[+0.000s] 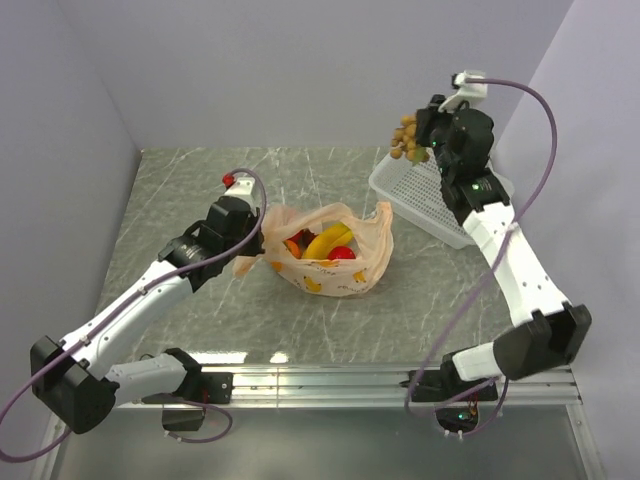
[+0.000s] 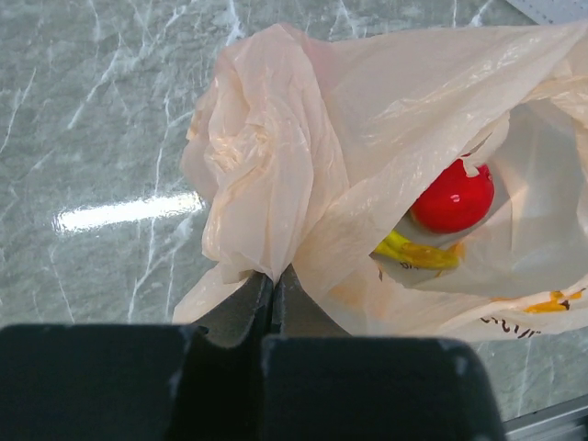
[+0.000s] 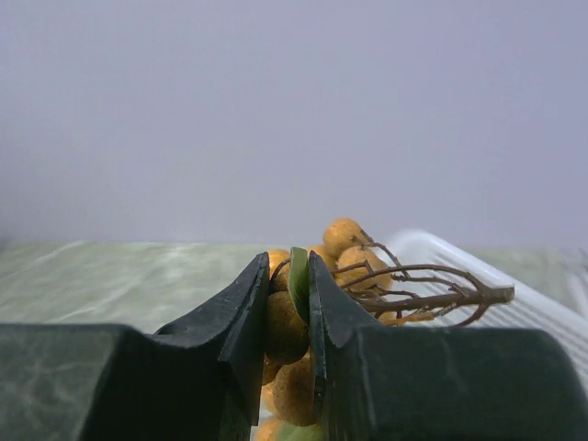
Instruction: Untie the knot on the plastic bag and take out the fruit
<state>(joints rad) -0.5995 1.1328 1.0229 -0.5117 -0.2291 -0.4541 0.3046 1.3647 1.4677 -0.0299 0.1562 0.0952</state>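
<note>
right gripper [image 3: 289,268] pinching longan bunch [image 3: 352,238] above basket [image 1: 412,192] | left gripper [image 2: 273,281] clamped on plastic bag [image 2: 367,110] | bunch likely fragile; take by stem

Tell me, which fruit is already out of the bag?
The longans: the right gripper holds them by the basket, while banana and apple lie in the bag.

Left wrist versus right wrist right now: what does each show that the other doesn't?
Only the left wrist view: the left gripper shut on a fold of the plastic bag, whose mouth is open with a red apple and a banana inside.
Only the right wrist view: the right gripper clamped on the longan bunch, with the white basket behind.
Both: the marbled table.
</note>
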